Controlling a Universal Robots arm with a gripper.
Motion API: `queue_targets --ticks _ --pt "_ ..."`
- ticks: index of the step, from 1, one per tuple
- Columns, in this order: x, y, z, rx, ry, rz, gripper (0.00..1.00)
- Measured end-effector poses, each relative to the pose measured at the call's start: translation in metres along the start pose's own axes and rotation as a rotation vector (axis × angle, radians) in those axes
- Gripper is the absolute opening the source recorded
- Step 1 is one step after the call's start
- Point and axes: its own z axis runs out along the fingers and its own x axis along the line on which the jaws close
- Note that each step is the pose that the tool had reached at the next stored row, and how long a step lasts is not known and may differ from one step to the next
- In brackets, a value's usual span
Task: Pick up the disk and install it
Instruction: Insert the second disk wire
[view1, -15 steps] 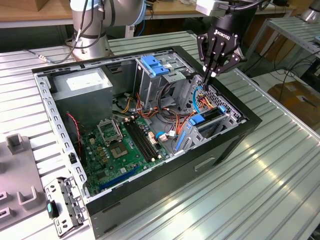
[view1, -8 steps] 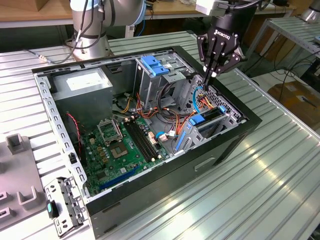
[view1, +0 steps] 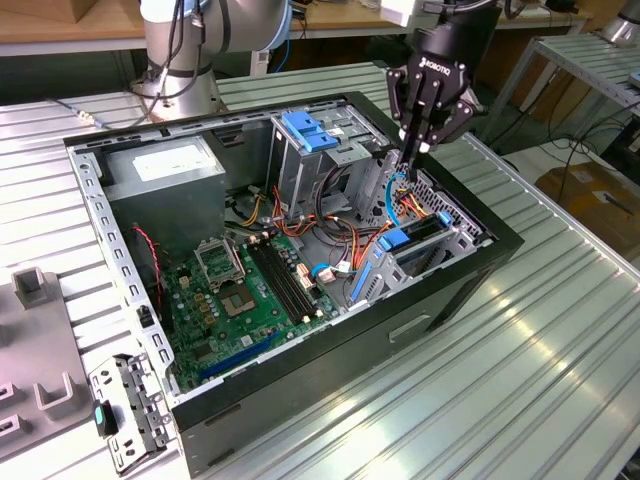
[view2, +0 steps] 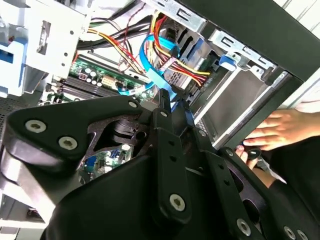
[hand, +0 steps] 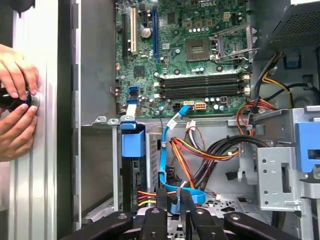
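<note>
Your disk (view1: 420, 238) sits upright in the bay at the case's (view1: 300, 385) front corner, mostly hidden by its blue rail. The gripper (view1: 412, 150), fingers slightly apart, hangs above it among cables. The case rests on a ribbed metal table (view1: 500, 380).

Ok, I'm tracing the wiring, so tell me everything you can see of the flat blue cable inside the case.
The flat blue cable is a thin, glossy plastic ribbon, loose and curving. In the first wrist view it runs from near the motherboard past a bundle of coloured wires, curving close by the fingertips of the gripper, which do not pinch it.
</note>
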Motion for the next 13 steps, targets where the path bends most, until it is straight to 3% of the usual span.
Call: queue_targets --ticks 1,2,3,8,13 --pt "-0.0002 0.0000 0.0002 0.0005 0.0163 0.001 0.25" --pt "-0.0011 0.0000 0.0008 0.0012 0.0374 0.003 0.25" --pt "-0.0029 -0.0001 0.0020 0.0014 0.0449 0.004 0.25" --pt "-0.0116 -0.0005 0.0115 0.0016 0.0519 0.004 0.25" --pt "-0.0135 -0.0010 0.0188 0.0023 0.0738 0.006 0.25"
